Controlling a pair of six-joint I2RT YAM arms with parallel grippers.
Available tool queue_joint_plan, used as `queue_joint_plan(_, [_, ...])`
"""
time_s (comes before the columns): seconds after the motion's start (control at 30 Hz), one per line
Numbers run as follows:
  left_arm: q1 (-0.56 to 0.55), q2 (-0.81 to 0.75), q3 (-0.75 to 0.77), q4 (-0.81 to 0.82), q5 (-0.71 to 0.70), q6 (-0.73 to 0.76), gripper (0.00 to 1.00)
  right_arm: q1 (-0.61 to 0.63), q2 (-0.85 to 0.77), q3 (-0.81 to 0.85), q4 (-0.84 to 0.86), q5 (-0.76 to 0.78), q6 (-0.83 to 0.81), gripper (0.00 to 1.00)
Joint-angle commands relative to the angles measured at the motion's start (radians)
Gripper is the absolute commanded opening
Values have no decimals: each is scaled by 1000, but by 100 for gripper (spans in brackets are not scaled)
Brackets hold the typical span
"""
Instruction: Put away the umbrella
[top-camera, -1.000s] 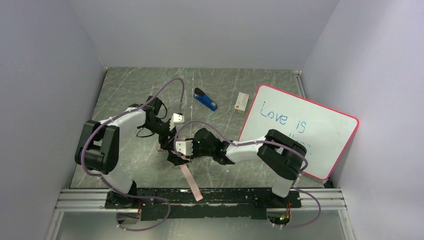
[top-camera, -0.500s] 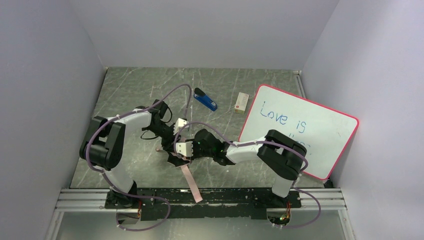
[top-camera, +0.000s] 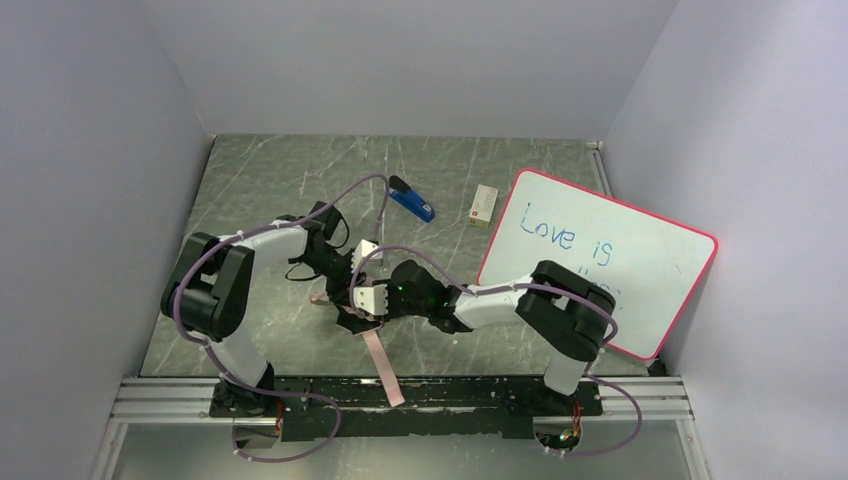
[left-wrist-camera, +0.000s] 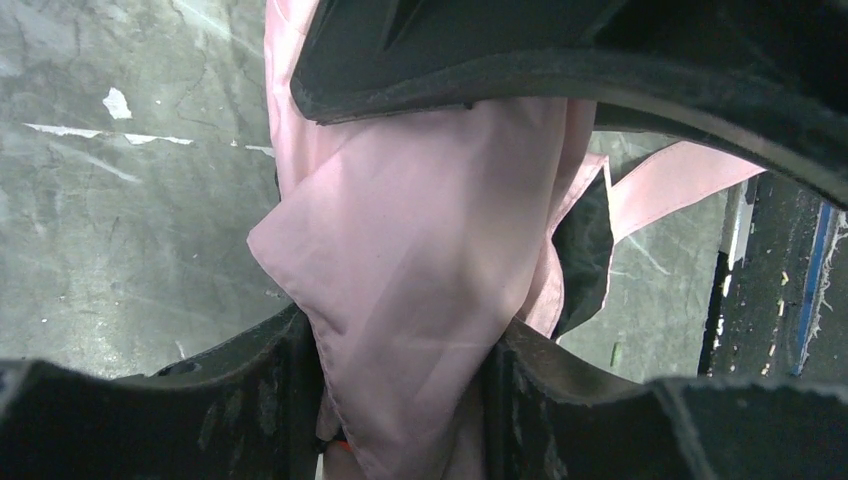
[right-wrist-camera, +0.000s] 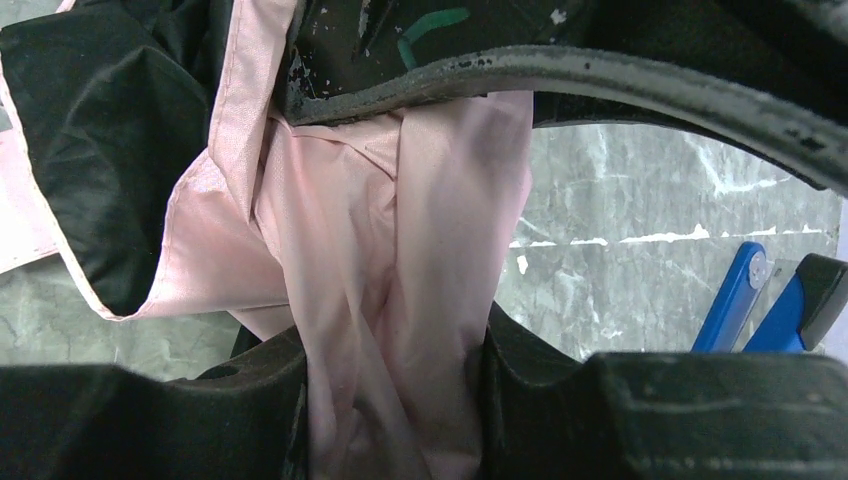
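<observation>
The umbrella is approx. at the ctr-left of the surface. It is a crumpled bundle btw. the two grippers and mostly hidden under them in the top cam. The left gripper reaches in from the left and the right gripper from the right. They are just beside each other, both over the bundle.

Left wrist cam: a fold of pale pink fabric passes btw. the left and right fingers and is pinched there, so the left gripper is closed on the umbrella fabric. A black inner part shows at the right of the pink fold.

Right wrist cam: a thick fold of pink fabric is clamped btw. the fingers, so the right gripper grips the umbrella too. The black inside of the canopy, w/ a pink edge, hangs at the left of it. Handle and ribs are not to be seen. If the bundle rests on the surface or is a bit raised, I cannot tell.

The pink strap runs from the bundle toward the near edge, and its end lies over the black rail.

The blue-and-black stapler lies beyond the grippers, apart from them. A small white box is to the right of it. A red-framed whiteboard sits tilted at the right side, w/ "Love is" written on it.
</observation>
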Motion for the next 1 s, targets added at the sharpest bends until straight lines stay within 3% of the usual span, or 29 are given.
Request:
queue_joint_plan(0.0, [-26, 74, -46, 60, -153, -54, 5, 10, -48, -46, -24, -5, 68, 27])
queue_joint_plan(0.13, [-26, 88, -38, 89, -202, -91, 5, 12, -156, -96, 38, 2, 157, 54])
queue_joint_plan(0.23, [-26, 91, -29, 103, -219, -113, 5, 13, -267, -154, 92, 28, 276, 62])
queue_joint_plan(0.43, [-17, 82, -23, 143, -271, -168, 5, 20, -492, -261, 85, 183, 675, 64])
queue_joint_plan(0.6, [-5, 86, -14, 161, -324, -221, 5, 27, -608, -273, -81, 215, 977, 60])
queue_joint_plan(0.67, [1, 87, -10, 166, -346, -238, 5, 46, -596, -241, -150, 213, 1040, 62])
queue_joint_plan(0.77, [8, 79, -9, 175, -361, -262, 5, 148, -548, -242, -106, 315, 1113, 66])
queue_joint_plan(0.97, [10, 71, -14, 185, -375, -281, 5, 288, -315, -152, -73, 452, 1251, 71])
